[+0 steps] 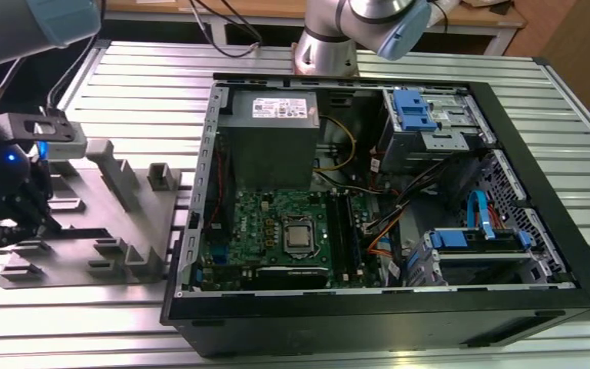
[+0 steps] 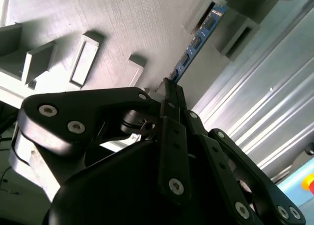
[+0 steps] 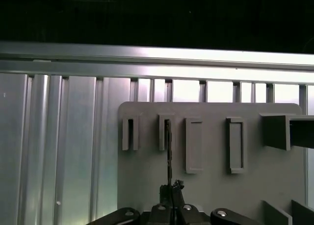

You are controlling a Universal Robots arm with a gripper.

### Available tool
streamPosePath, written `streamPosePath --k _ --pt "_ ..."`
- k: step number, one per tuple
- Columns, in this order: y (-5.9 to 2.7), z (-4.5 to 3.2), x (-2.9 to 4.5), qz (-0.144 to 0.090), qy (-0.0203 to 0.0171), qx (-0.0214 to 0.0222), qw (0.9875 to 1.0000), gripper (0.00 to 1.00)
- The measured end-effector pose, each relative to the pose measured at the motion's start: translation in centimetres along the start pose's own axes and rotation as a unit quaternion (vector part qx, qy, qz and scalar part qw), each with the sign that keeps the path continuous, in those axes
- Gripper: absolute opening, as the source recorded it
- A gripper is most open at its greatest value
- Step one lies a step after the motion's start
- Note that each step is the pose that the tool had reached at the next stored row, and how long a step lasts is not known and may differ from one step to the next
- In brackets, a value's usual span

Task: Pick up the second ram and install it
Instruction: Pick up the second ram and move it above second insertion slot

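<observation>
Jaws closed on the second ram (image 2: 195, 44): in the second wrist view we see the black fingers (image 2: 172, 137) pinched against the near end of the thin stick, which runs straight out from their tips. In the first wrist view the ram (image 3: 168, 154) shows edge-on, its far end between two upright posts of the grey holder tray (image 3: 216, 186). That tray lies on the slatted metal worktop (image 1: 131, 69), at the exterior view's left of the open computer case (image 1: 377, 319). We cannot read the white label (image 1: 277, 108) on the power supply (image 1: 270, 150).
</observation>
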State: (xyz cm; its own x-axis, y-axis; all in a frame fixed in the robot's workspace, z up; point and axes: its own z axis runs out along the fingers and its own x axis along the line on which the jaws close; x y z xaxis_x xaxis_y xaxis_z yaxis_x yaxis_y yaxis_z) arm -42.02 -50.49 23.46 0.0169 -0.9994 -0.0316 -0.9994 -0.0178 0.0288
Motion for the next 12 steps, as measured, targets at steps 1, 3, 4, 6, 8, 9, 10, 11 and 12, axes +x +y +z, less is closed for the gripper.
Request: streamPosePath --k 1,3,4,6,8,9,10,11,12 --pt "0.01 -0.26 -0.01 0.0 0.0 0.0 1.0 0.08" --pt "0.02 -0.76 -0.02 0.0 -0.0001 0.0 1.0 0.08" --pt "0.03 -1.0 -0.03 0.0 -0.0001 0.0 1.0 0.08" --pt "0.04 -1.47 -0.04 0.0 -0.0001 0.0 1.0 0.08" --pt "0.05 -1.98 -0.06 0.0 -0.0001 0.0 1.0 0.08" --pt "0.06 -2.23 -0.07 0.0 -0.0001 0.0 1.0 0.08" --pt "0.07 -2.5 -0.08 0.0 -0.0001 0.0 1.0 0.08" --pt "0.08 -2.76 -0.09 0.0 -0.0001 0.0 1.0 0.08" --pt "0.09 -3.01 -0.09 0.0 -0.0001 0.0 1.0 0.08"
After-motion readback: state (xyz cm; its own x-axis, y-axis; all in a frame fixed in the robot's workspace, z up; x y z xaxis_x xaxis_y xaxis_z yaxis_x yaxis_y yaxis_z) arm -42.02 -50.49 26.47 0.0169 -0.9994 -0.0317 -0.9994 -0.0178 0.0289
